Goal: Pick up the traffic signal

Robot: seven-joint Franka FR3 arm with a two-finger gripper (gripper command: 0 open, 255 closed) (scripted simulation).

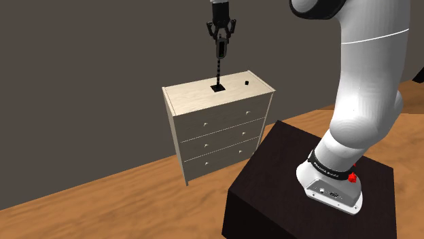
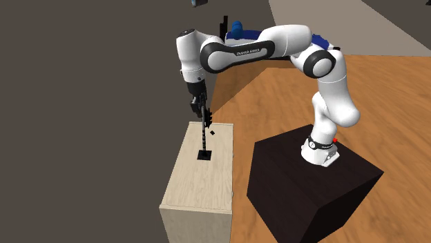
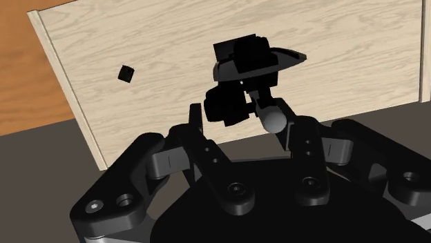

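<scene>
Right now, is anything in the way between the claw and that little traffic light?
Nothing visible is. The gripper is open around the upper end of the traffic signal, above the dresser top. A small black cube sits on that top, apart from the signal's base.

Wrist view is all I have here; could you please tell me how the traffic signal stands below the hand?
Observer: In the shoulder view the traffic signal stands upright below the hand, its pole pointing straight down and its square base lowest.
Operator: Thank you. What is it standing on?
Observer: A pale wooden dresser. The shoulder view shows its front with three shut drawers, and the signal's base is on the dresser's top.
</scene>
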